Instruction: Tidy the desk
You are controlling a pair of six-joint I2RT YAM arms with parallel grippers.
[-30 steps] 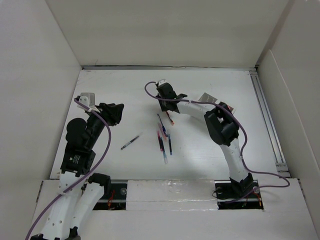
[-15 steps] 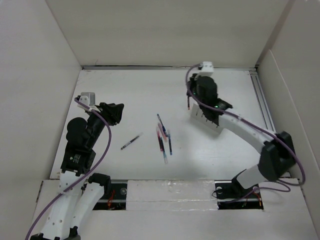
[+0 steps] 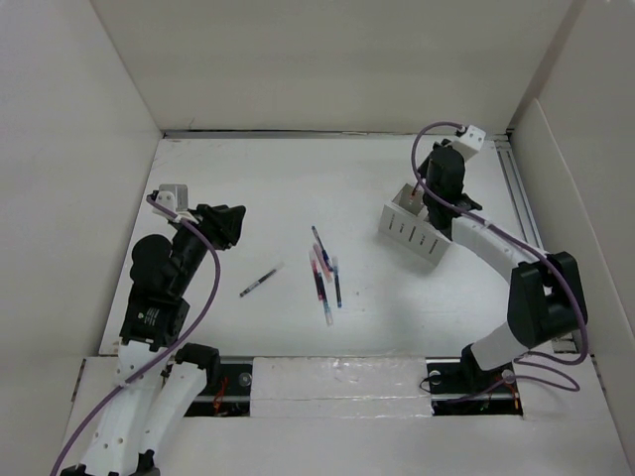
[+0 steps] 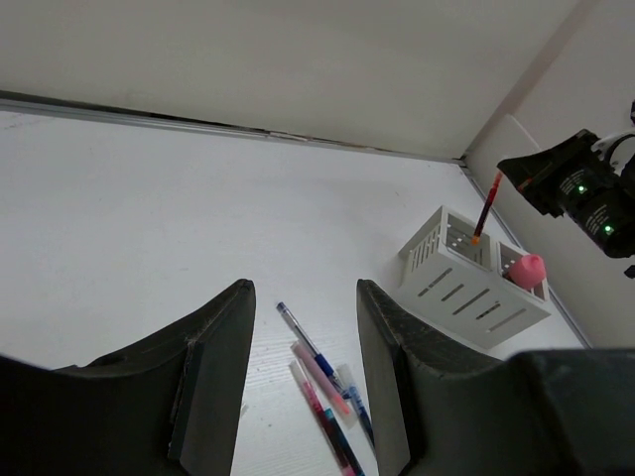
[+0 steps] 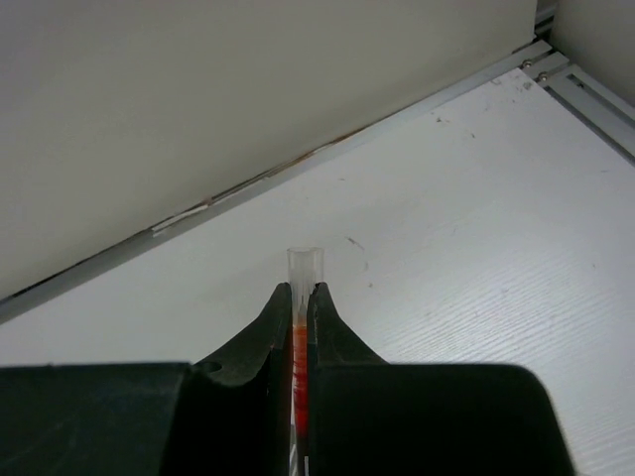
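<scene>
Top external view: the white table (image 3: 248, 188) fills the space between tall white panel walls (image 3: 327, 59), and both arms reach out over it from the near edge. The right tool (image 3: 434, 198) hangs above a small white slotted organizer (image 3: 412, 236) that stands toward the far right of the table. It is clenched on a red pen (image 4: 485, 205).

In the right wrist view the pen's shaft is pinched between the two fingers, with its clear end (image 5: 305, 262) poking out past the fingertips. Seen from the left wrist, the pen hangs nearly upright, slightly tilted. Its orange lower tip is at the mouth of the organizer's left end compartment, and whether it is already inside cannot be told. A pink rounded thing (image 4: 524, 268) sits in the compartment at the other end.

The left tool (image 3: 226, 226) is over the left part of the table, released, with its jaws partly open and nothing between them. A loose cluster of pens (image 3: 325, 273), blue, pink and red, lies mid-table between the two arms, well apart from the organizer. A single dark pen (image 3: 260, 282) lies apart from that cluster, on the left tool's side. From the left wrist, the cluster shows just beyond the spread fingers (image 4: 213, 367), between them and the organizer.
</scene>
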